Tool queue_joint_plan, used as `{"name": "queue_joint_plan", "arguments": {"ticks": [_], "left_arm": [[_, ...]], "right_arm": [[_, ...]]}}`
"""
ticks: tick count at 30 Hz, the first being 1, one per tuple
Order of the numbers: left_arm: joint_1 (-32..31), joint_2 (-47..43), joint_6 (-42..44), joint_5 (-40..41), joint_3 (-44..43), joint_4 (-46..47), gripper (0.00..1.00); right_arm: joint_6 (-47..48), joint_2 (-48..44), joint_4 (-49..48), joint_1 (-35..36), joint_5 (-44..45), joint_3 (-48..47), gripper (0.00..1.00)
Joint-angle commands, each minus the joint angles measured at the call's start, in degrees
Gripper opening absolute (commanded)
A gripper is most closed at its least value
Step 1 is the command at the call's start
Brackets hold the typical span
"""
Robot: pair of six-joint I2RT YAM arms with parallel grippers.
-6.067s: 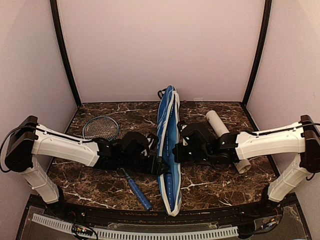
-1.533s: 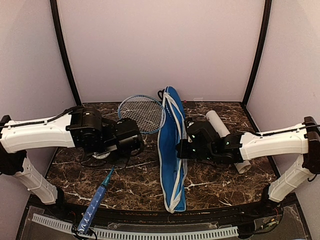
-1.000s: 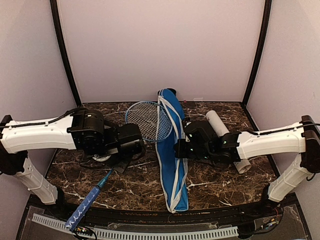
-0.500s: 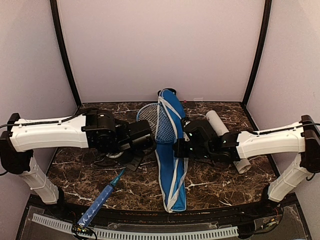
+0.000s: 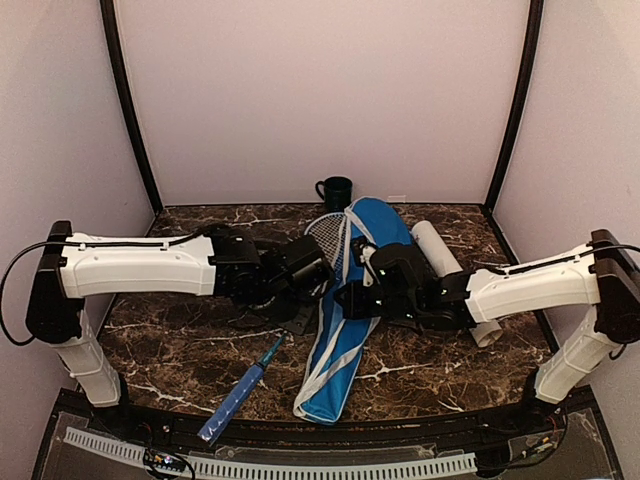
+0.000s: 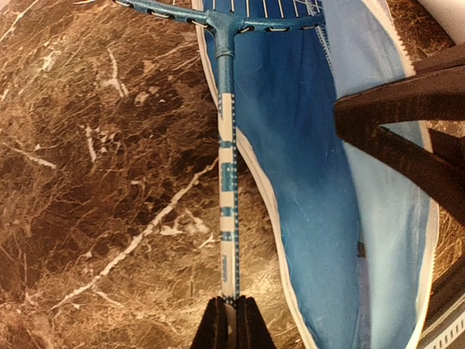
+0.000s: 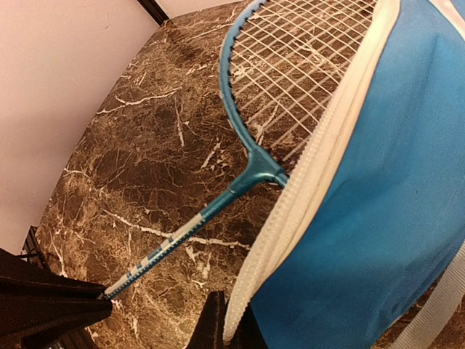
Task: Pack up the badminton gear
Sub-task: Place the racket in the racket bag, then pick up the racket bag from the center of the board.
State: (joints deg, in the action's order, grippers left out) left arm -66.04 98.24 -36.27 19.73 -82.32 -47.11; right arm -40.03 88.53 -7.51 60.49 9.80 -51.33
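Left jaws pinch racket shaft (image 6: 227,182) (right jaws pinch cover rim (image 7: 280,218))

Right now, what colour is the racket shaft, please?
Shaft: blue, white bands; left wrist view.

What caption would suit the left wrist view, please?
Left gripper shut on the racket, its head at the blue cover.

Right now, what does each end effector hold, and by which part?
The left end effector holds the racket by its shaft; the right end effector holds the blue cover by its white edge.
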Motion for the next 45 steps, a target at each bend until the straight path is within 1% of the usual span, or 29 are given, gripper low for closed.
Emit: {"name": "queue_joint_plan", "arguments": {"ticks": [1, 3, 6, 8, 12, 15, 16, 19, 20, 23, 25, 29, 30, 32, 34, 38, 45], "left_arm": [[0.4, -0.1, 1.4, -3.3, 0.4, 8.3, 0.00], [0.3, -0.1, 2.5, -5.7, 2.2, 10.9, 0.00], [0.4, 0.1, 2.2, -8.2, 3.9, 13.0, 0.00], [0.4, 0.2, 1.7, -8.7, 5.0, 13.5, 0.00], [0.3, -0.4, 0.0, -7.1, 8.5, 15.1, 0.00], [0.4, -1.2, -1.1, -7.0, 12.2, 18.0, 0.00], [0.4, -1.5, -1.6, -7.1, 13.6, 19.6, 0.00], [0.4, -1.9, -2.7, -6.9, 16.5, 22.1, 0.00], [0.4, -1.9, -2.8, -6.8, 16.8, 22.5, 0.00], [0.4, -1.9, -3.0, -6.4, 17.5, 23.7, 0.00], [0.4, -1.8, -3.1, -6.2, 17.8, 24.2, 0.00], [0.4, -1.9, -3.2, -5.8, 18.6, 25.1, 0.00], [0.5, -1.9, -3.2, -5.9, 18.9, 25.4, 0.00], [0.5, -1.8, -3.2, -6.5, 19.4, 26.2, 0.00], [0.6, -1.7, -3.0, -7.2, 19.8, 27.2, 0.00], [0.6, -2.2, -1.6, -8.6, 21.2, 29.8, 0.00], [0.7, -4.1, 0.8, -11.5, 24.6, 34.3, 0.00]], "right_arm": [[3.3, -0.2, -10.5, 0.2, -3.7, 3.0, 0.00], [4.0, -0.9, -15.7, 0.1, -4.5, 6.3, 0.00], [6.1, -1.5, -23.0, -0.4, -8.7, 10.8, 0.00], [6.4, -1.0, -26.1, -0.9, -12.0, 12.6, 0.00], [6.1, 0.7, -27.2, -1.0, -14.2, 12.9, 0.00], [4.8, 2.2, -23.6, -1.0, -13.6, 11.2, 0.00], [4.1, 2.3, -21.6, -1.0, -13.1, 10.5, 0.06], [1.9, 2.3, -18.8, -1.0, -12.6, 9.6, 0.43], [1.2, 2.3, -18.2, -1.0, -12.4, 9.6, 0.51], [-0.7, 0.5, -15.0, -1.0, -11.0, 9.4, 0.70], [-2.2, -1.5, -10.2, -1.0, -7.6, 8.5, 0.77], [-7.8, -4.6, 4.0, -2.5, 2.5, 6.1, 0.78], [-9.2, -5.0, 7.0, -3.4, 4.1, 6.1, 0.78], [-10.8, -5.2, 9.8, -5.8, 4.5, 6.8, 0.76], [-11.9, -4.9, 10.4, -8.1, 3.8, 7.8, 0.74], [-11.5, -2.6, 10.5, -10.2, 3.6, 7.7, 0.74], [-11.0, 4.0, 8.9, -11.3, 2.1, 6.2, 0.61]]}}
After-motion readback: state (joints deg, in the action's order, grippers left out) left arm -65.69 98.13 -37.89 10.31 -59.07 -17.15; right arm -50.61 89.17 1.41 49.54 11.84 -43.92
